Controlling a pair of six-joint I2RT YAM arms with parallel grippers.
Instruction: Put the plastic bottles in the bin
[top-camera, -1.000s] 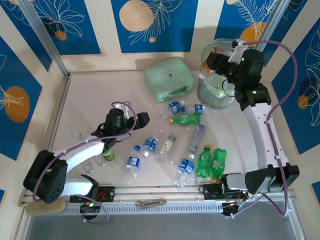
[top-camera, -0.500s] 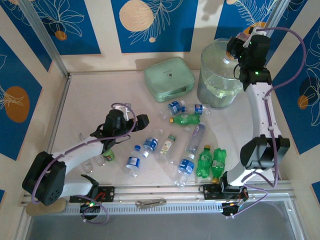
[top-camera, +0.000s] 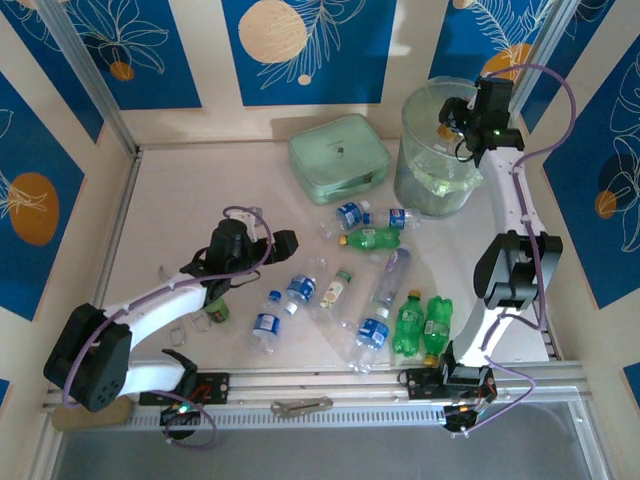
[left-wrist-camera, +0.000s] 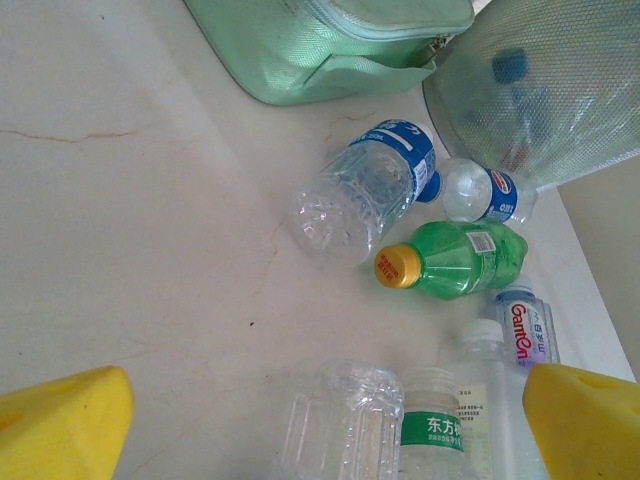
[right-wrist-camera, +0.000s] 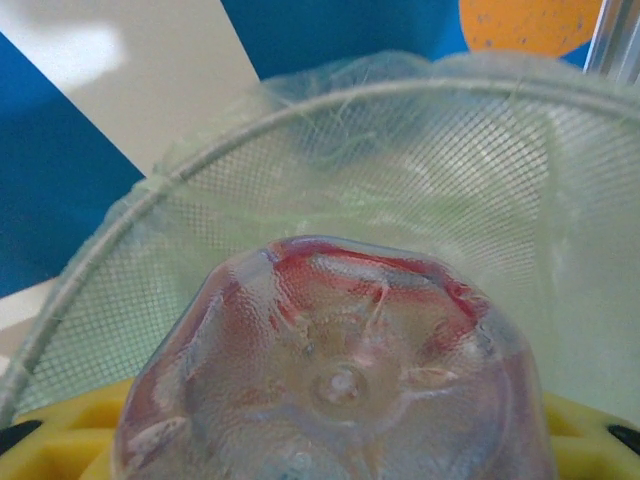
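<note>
Plastic bottles (top-camera: 300, 290) lie on their sides across the middle of the pale tabletop (top-camera: 190, 200), all outside the bin, and one more is held up at the bin itself. On the left, the left arm reaches in low over the tabletop. Its wrist view shows the left claw (left-wrist-camera: 325, 425) with its yellow fingers (left-wrist-camera: 65, 420) spread wide apart and nothing between them. A green-labelled clear bottle (left-wrist-camera: 432, 440) lies just ahead of the gap. Right of that arm, two blue-labelled bottles (top-camera: 265, 325) lie near each other. Past them is a loose cluster with another blue-labelled one, a long clear one and a green bottle with a yellow cap (top-camera: 375, 238). Behind the cluster, a zipped mint-green case (top-camera: 340, 158) lies flat toward the back wall. Nearer the front edge, a pair of green bottles (top-camera: 422, 322) lie side by side and touching, caps pointing opposite ways. At the back right stands the bin (top-camera: 415, 185), tall, round and translucent, with a fine mesh look to its wall. A blue cap shows faintly through the wall in the left wrist view. The right arm stretches up to the bin, with the right claw (top-camera: 450, 115) over the open top near the far rim. It is clamped on a red-tinted bottle (right-wrist-camera: 340, 380), whose ridged clear base faces the wrist camera with yellow fingers on both sides.
</note>
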